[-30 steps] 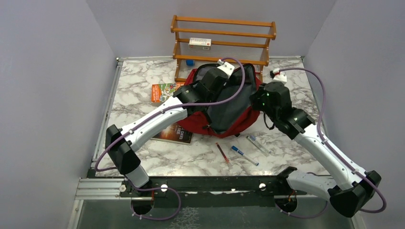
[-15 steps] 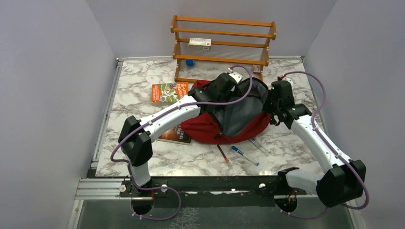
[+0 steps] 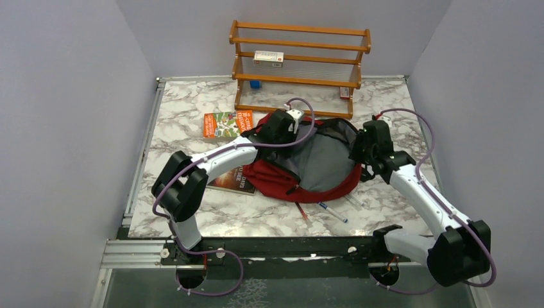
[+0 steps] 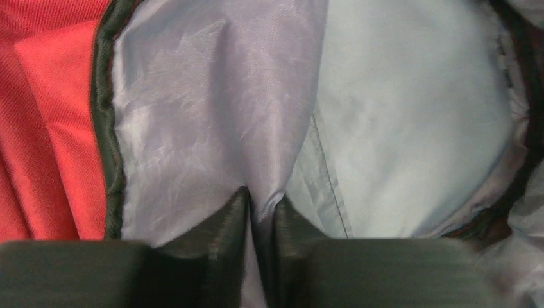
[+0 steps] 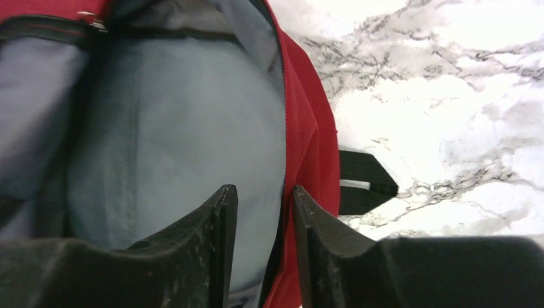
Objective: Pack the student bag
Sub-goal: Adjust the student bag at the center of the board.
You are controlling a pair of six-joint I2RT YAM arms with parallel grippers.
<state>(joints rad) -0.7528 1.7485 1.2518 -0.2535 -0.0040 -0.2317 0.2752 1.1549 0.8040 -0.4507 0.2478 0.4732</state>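
Observation:
The student bag (image 3: 272, 174) lies on the marble table with its mouth wide open and its grey lining (image 3: 321, 160) showing. At the bag's left rim, my left gripper (image 4: 262, 196) has its jaws parted by a narrow gap. A fold of lining (image 4: 212, 115) still lies between them. My right gripper (image 5: 264, 189) is open and straddles the red right rim (image 5: 308, 135). One of its fingers is inside against the lining and the other outside. In the top view the right gripper (image 3: 355, 151) sits at the bag's right edge.
An orange-green book (image 3: 221, 124) lies left of the bag, and a dark book (image 3: 231, 181) sits under my left arm. Pens (image 3: 332, 212) lie in front of the bag. A wooden rack (image 3: 300, 61) with a small box (image 3: 268, 58) stands at the back. A black strap (image 5: 362, 173) lies right of the bag.
Both grippers were shut on the bag's rim and have now parted their jaws. The bag dropped lower and flatter, its mouth spread wider. Both arms came down with it.

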